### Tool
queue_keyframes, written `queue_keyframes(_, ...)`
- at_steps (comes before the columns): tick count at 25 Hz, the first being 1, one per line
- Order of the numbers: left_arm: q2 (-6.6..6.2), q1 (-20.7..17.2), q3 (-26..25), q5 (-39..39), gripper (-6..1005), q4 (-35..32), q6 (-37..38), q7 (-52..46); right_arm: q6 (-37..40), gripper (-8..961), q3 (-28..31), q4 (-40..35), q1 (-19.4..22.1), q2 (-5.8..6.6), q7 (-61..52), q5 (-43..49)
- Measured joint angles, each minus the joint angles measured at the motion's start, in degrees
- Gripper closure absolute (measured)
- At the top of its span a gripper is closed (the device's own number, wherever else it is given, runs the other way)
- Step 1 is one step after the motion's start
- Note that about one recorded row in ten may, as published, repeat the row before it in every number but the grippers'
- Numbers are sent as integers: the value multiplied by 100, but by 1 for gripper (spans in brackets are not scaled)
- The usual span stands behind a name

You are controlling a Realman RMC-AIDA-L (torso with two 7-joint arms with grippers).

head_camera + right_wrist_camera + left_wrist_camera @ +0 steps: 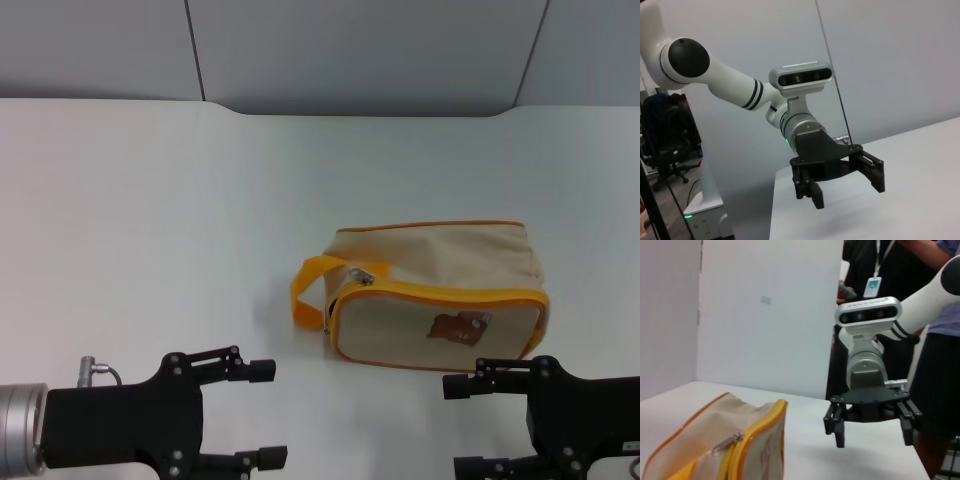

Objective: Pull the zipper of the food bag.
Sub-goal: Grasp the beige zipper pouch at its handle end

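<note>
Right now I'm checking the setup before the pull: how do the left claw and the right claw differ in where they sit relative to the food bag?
The left claw sits off to the left of the food bag, on the side with the orange handle; the right claw sits just in front of the bag's bear-patch face. The left claw is apart from the bag; the right claw is much nearer. Both are open, low over the table, touching nothing.
</note>
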State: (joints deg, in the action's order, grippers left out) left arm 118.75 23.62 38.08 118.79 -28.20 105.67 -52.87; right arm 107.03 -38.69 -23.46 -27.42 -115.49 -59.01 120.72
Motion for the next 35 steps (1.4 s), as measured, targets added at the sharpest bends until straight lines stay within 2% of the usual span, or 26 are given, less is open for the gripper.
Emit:
queue_keyframes(7,8,-23,-8,-119,185,158,-175,213,-1,164,68,0,0,-42,42,-5)
queue_keyframes(11,15,-38,-55,-249,186,428,-505,467,43,165,382,0,16,-45,46,-5)
queue_keyframes(14,28,-32,-64,-594,187,986,-1152,921,79,166,639,0,68,-38,53,-6)
queue_keyframes(16,45,33,-65,-1074,187,1719,-1789,1730,85,167,868,0,101,-23,55,-5)
queue_keyframes(17,50,128,-87,-1607,188,2339,-2210,2426,93,168,892,0,106,-18,57,-5)
queue_keyframes(18,50,128,-87,-1607,188,2339,-2210,2426,93,168,892,0,106,-18,57,-5)
queue_keyframes(19,51,241,-151,-1964,188,2801,-2484,2923,122,169,895,-6,109,-12,61,-5)
queue_keyframes(21,52,304,-213,-2054,192,2989,-2571,3094,138,170,895,-11,109,-12,61,-5)
queue_keyframes(24,51,520,-637,-2090,198,3540,-2853,3427,149,172,897,-18,110,-10,63,-5)
queue_keyframes(32,51,803,-976,-2062,215,4173,-3112,3942,155,178,899,-18,145,-25,66,-5)
queue_keyframes(34,51,865,-1302,-2062,219,4395,-3362,4203,160,179,899,-21,148,-34,74,-5)
queue_keyframes(35,51,865,-1302,-2062,221,4395,-3362,4203,160,180,899,-21,148,-34,74,-5)
